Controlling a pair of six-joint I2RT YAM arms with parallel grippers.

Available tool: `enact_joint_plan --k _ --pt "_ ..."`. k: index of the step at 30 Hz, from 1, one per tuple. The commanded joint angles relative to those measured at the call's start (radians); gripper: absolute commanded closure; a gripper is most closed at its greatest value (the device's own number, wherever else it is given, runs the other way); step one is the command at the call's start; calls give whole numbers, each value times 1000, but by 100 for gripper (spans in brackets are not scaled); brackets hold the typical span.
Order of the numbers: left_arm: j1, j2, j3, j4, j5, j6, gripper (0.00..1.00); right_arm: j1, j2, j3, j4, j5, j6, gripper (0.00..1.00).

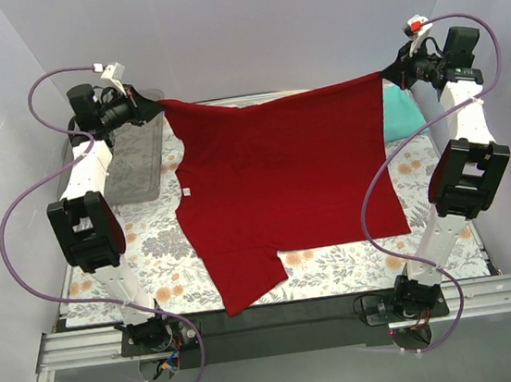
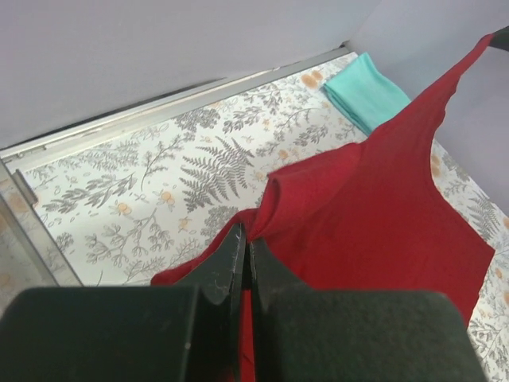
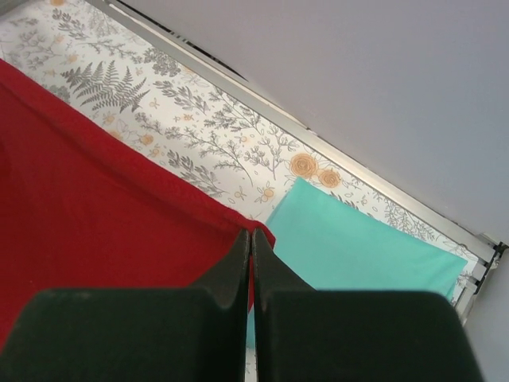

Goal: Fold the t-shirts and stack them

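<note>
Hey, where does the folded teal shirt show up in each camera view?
Top external: teal shirt far right, just below the right end effector, beside the dark red shirt.
Left wrist: teal shirt upper right, on the floral cover.
Right wrist: teal shirt lower right of centre.
Shared landmark: the dark red shirt's edge beside it.

A tabletop covered in white cloth printed with grey ferns and orange flowers [image 1: 340,269] fills the middle of the overhead view. On its left side, toward the far edge, a clear rectangular plastic tray [image 1: 138,163] lies flat on the print. A thin metal strip [image 2: 199,92] borders the far edge, where plain pale grey walls [image 1: 244,25] rise. Along the near edge run a black band [image 1: 281,326] and silver aluminium rails [image 1: 492,294].
</note>
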State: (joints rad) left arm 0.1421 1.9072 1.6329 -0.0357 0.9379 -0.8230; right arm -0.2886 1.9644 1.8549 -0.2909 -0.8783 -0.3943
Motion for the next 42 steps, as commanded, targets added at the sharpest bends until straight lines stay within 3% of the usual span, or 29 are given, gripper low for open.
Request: enact_joint_plan --k 1,11,25,35,42 --pt "-1 -37 48 76 21 -30 100 -6 -16 15 79 -22 47 99" --pt "-29 119 119 106 -25 -47 100 32 56 33 170 80 107 99" --pt "-55 302 212 89 -159 51 100 118 140 45 219 291 -58 99" --pt "-70 401 285 89 -186 70 100 124 274 119 249 395 -31 99" --pt "-104 457 332 66 -214 100 100 124 269 86 351 441 37 99"
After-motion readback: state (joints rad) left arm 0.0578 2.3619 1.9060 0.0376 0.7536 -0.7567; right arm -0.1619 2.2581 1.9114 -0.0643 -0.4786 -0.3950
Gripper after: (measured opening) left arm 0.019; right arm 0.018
